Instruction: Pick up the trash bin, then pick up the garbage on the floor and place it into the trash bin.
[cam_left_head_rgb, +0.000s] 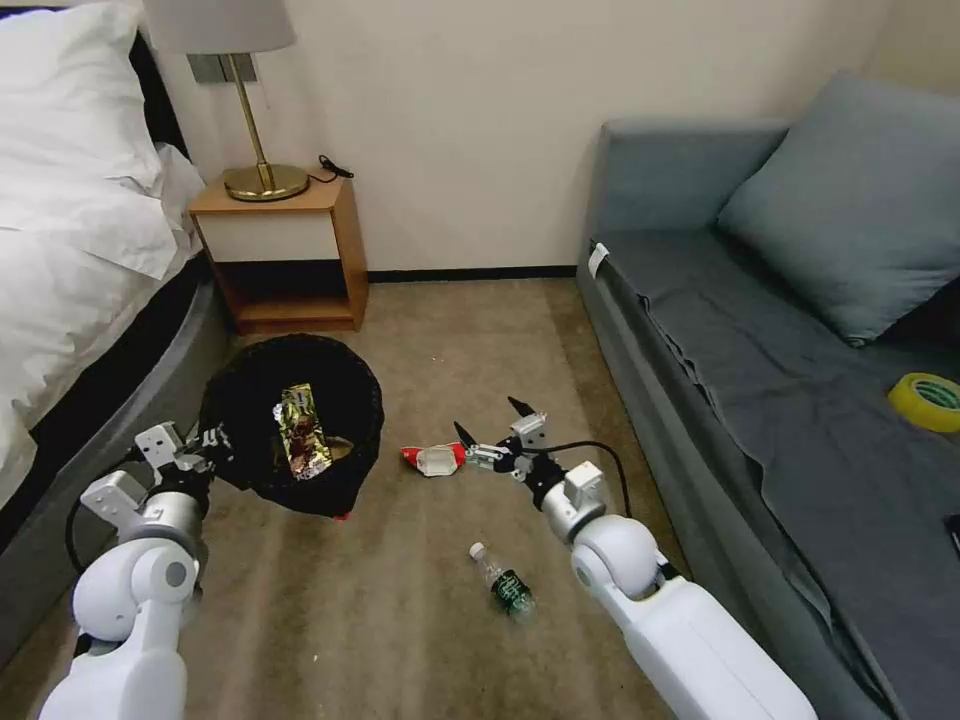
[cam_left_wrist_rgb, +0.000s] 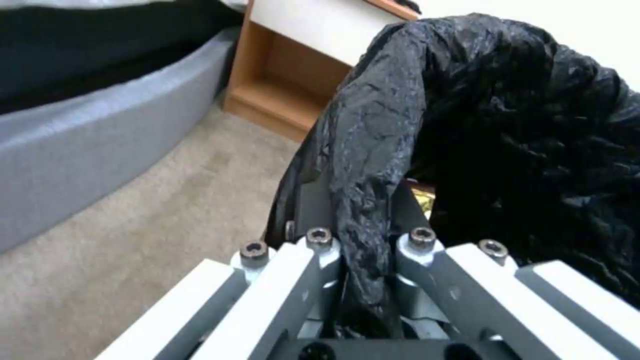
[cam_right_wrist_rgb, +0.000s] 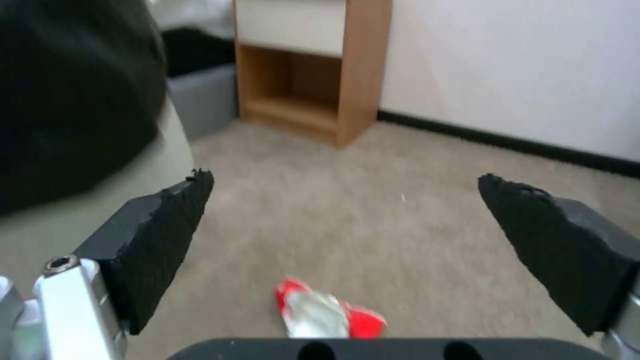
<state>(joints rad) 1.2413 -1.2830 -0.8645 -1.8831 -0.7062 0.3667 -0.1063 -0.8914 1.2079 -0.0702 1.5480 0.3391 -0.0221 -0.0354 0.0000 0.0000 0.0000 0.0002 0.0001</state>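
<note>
The trash bin (cam_left_head_rgb: 255, 440), lined with a crinkly black bag, is tilted with its mouth towards me, left of centre. My left gripper (cam_left_head_rgb: 215, 440) is shut on its bag-covered rim (cam_left_wrist_rgb: 363, 235). A gold-brown wrapper (cam_left_head_rgb: 303, 430) lies inside it. On the carpet a crumpled red-white wrapper (cam_left_head_rgb: 432, 458) lies just right of the bin. My right gripper (cam_left_head_rgb: 492, 420) hovers open right beside and slightly above it. In the right wrist view the wrapper (cam_right_wrist_rgb: 327, 312) sits low between the spread fingers (cam_right_wrist_rgb: 167, 220). A small clear bottle with a green label (cam_left_head_rgb: 505, 583) lies on the carpet nearer to me.
A wooden nightstand (cam_left_head_rgb: 285, 250) with a brass lamp stands at the back wall. The bed (cam_left_head_rgb: 70, 250) runs along the left. The grey sofa (cam_left_head_rgb: 780, 380) on the right carries a yellow tape roll (cam_left_head_rgb: 927, 400). Open carpet lies between bed and sofa.
</note>
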